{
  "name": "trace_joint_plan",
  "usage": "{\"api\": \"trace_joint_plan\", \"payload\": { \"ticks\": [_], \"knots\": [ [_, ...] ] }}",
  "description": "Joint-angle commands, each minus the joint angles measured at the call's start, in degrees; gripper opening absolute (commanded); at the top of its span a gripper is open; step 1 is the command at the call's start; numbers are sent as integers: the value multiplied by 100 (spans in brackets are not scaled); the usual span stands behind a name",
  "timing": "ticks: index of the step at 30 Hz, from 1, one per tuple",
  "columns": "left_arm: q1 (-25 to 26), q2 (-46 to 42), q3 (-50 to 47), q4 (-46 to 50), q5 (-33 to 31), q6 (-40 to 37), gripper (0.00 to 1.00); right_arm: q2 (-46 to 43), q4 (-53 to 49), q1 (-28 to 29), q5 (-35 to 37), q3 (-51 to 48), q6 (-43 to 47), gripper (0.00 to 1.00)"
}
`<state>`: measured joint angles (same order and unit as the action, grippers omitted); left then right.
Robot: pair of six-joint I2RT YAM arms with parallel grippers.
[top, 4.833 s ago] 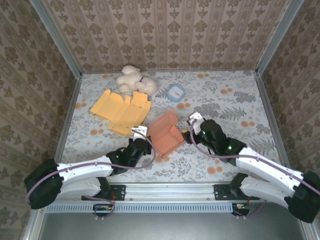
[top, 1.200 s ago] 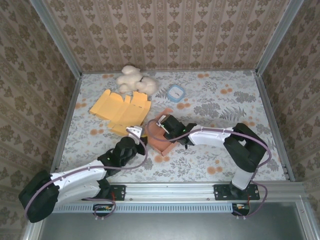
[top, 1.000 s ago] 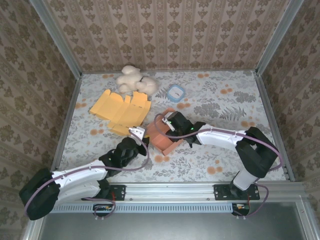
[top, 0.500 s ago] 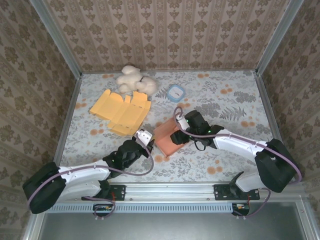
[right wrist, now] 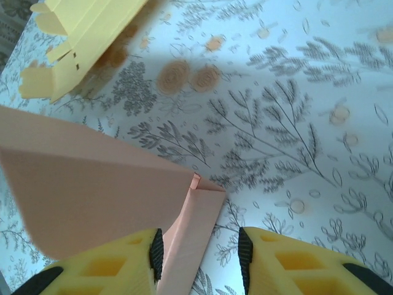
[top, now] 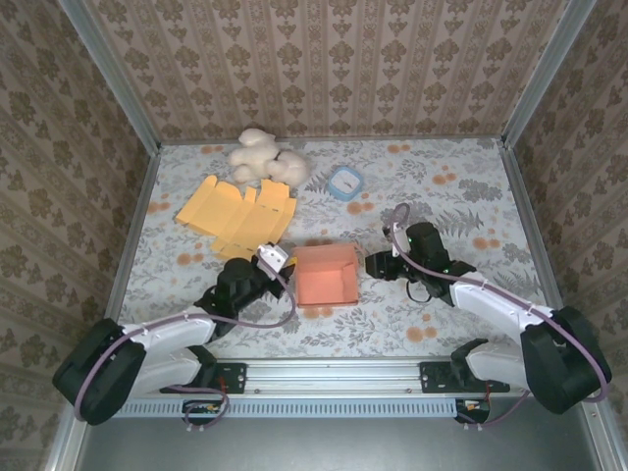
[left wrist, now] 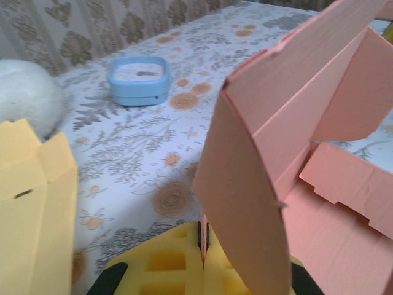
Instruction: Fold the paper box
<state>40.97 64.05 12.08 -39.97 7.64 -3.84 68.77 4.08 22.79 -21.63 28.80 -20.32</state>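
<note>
Top external view: the salmon paper box (top: 326,275) sits open-topped on the near middle of the worktop (top: 461,196), close to the near rail (top: 324,371) and between the two arms. Bare floral cloth lies open to the right and far right. The left and far sides are more crowded: a flat yellow cardboard blank (top: 238,216) lies just beyond the box, a white plush toy (top: 265,159) sits by the far wall, and a small blue case (top: 344,183) is beside it. Wallpapered walls with metal posts close in three sides. The left pincer (top: 281,263) is pressed together on the box's left wall, its yellow pads (left wrist: 166,264) nipping the card's edge. The right pincer (top: 375,263) is spread at the box's right side, with a salmon flap edge lying between its fingers (right wrist: 110,270); whether they press it I cannot tell.
</note>
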Motion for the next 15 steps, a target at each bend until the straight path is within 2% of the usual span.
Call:
{"api": "trace_joint_plan", "payload": {
  "ticks": [1,6,12,15],
  "knots": [
    [-71,313,136,-362,766,89,0,258,716,-99,-467,-334,-607,39],
    [-97,540,45,-710,696,181,0,498,1737,-99,-577,-869,-1115,39],
    [-101,469,23,-696,609,220,0,593,2344,0,-824,-1159,-1533,37],
    [-104,361,-27,-697,464,289,0,526,2431,148,-634,-1325,-1652,43]
  ]
}}
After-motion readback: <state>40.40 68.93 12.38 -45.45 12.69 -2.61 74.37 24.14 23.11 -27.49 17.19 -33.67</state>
